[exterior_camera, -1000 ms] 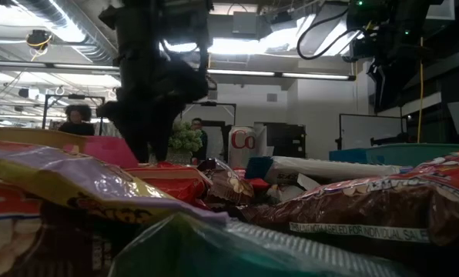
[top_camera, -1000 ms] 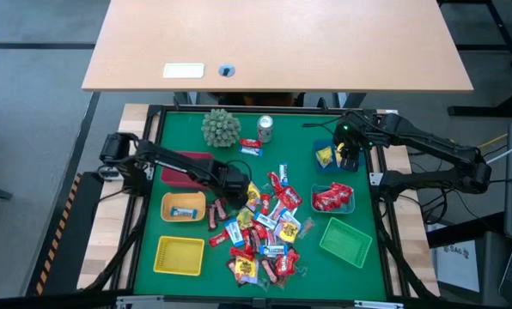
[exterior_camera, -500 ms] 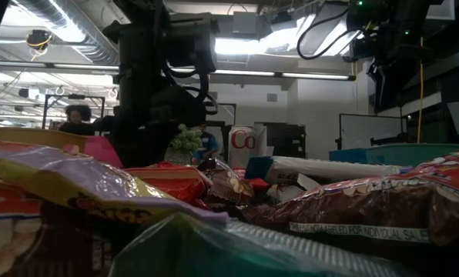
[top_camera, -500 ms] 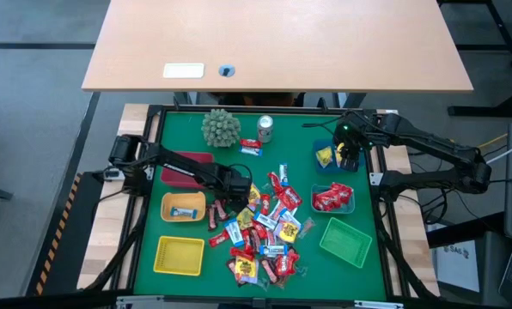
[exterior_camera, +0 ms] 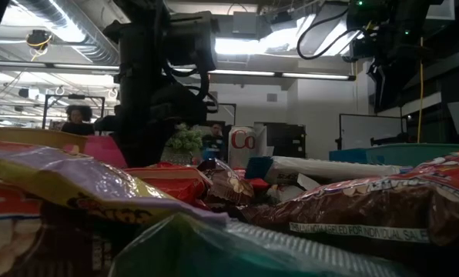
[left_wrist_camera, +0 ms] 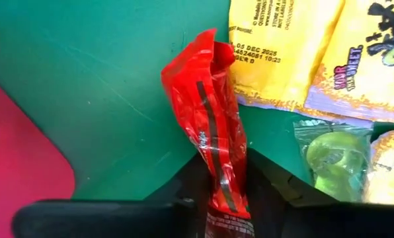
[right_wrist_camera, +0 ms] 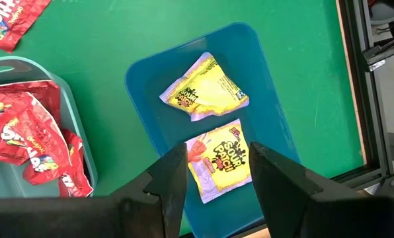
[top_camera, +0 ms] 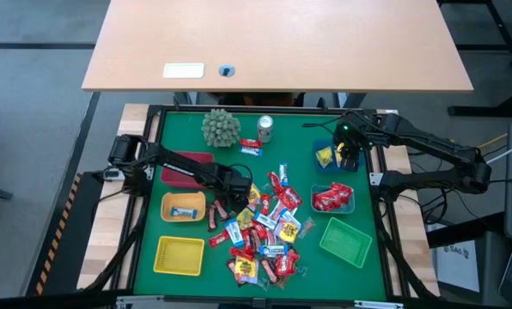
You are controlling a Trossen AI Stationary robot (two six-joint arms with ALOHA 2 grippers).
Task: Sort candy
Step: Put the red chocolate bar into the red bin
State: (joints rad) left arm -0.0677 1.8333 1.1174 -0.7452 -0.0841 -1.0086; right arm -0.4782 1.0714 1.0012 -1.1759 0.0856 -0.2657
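Red candy wrapper (left_wrist_camera: 210, 142) lay on green bench (left_wrist_camera: 84, 66) at pile's edge, pinched by left hand (left_wrist_camera: 223, 192). Right hand (right_wrist_camera: 213, 165), spread, hovered over blue basket (right_wrist_camera: 144, 86). Advice: lift straight, avoiding yellow packets (left_wrist_camera: 283, 46).

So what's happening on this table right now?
A two-arm robot is sorting candy into small baskets. The left gripper is down at the edge of the pile with a red wrapped candy between its fingers. The right gripper hangs open over the blue basket, which holds two yellow packets. Red packets fill the teal basket beside it.
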